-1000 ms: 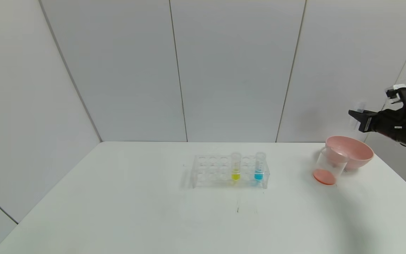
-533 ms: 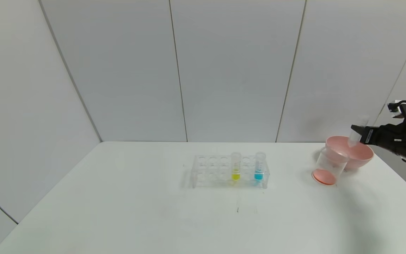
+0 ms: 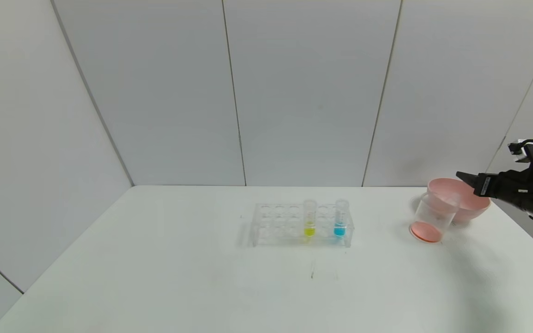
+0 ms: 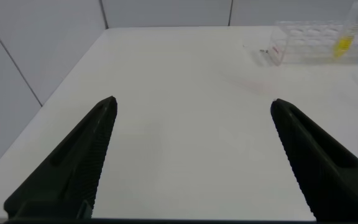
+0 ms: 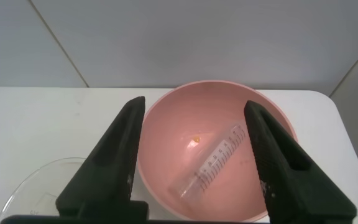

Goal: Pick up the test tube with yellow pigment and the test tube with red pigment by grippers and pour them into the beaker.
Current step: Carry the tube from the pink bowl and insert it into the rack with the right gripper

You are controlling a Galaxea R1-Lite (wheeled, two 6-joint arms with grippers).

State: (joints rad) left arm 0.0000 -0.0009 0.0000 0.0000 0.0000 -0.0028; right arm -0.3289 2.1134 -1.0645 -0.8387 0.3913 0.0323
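The test tube with yellow pigment (image 3: 309,219) stands upright in the clear rack (image 3: 275,224) at mid-table, and shows far off in the left wrist view (image 4: 344,40). The beaker (image 3: 433,217) stands right of the rack with red-orange liquid at its bottom. My right gripper (image 3: 463,177) hovers open over the pink bowl (image 3: 472,199). In the right wrist view, an empty clear graduated tube (image 5: 213,165) lies in the bowl (image 5: 185,118) below the gripper (image 5: 194,102). My left gripper (image 4: 192,101) is open and empty over bare table, far from the rack.
A tube of blue liquid (image 3: 340,219) stands in the rack next to the yellow one. The beaker touches the pink bowl's front left side. White walls close the table at the back and left. The table's right edge lies just beyond the bowl.
My right gripper came down over the pink bowl with the clear tube in it, then let go. The tube now lies in the bowl and the jaws stand open.
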